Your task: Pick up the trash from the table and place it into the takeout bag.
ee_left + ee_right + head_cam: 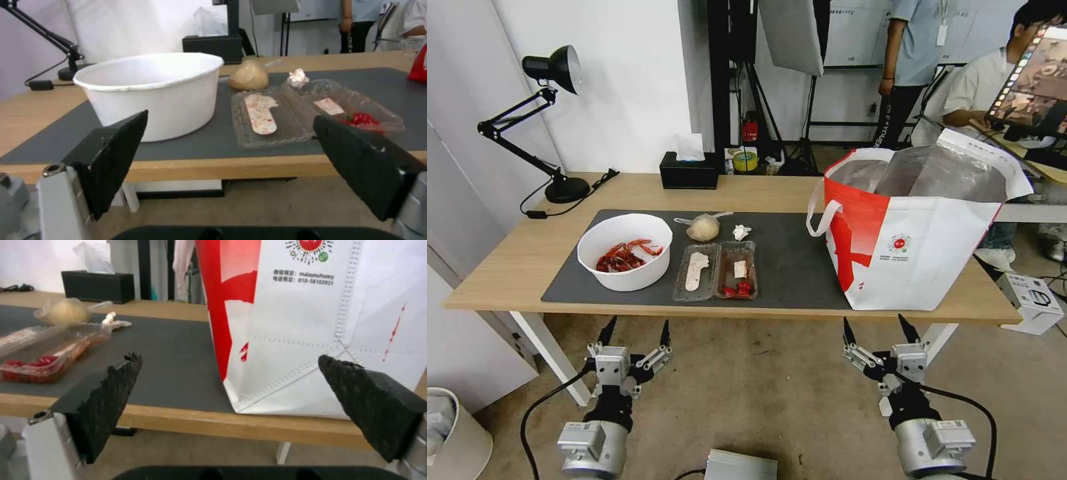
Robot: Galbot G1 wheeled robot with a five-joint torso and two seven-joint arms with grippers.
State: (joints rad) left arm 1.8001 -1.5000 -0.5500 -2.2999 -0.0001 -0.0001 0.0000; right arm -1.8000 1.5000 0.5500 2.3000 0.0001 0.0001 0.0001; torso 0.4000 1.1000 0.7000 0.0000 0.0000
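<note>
On the table's (507, 267) dark mat the trash lies in a group: a white bowl (625, 251) (153, 93) of red crayfish shells at the left, an open clear hinged tray (715, 270) (307, 111) (49, 350) with scraps beside it, a small tied bag with a beige lump (703, 227) (250, 76) (66, 310), and a tissue wad (741, 231) (297, 76) (116, 322). The white and red takeout bag (917, 233) (320, 320) stands open at the right. My left gripper (634, 332) (229, 133) and right gripper (877, 329) (229, 376) hang open and empty in front of the table's front edge.
A black tissue box (689, 171) and a black desk lamp (550, 120) stand at the table's back. A white bin (450, 433) sits on the floor at the left, a small box (1030, 300) at the right. Bare floor lies between me and the table.
</note>
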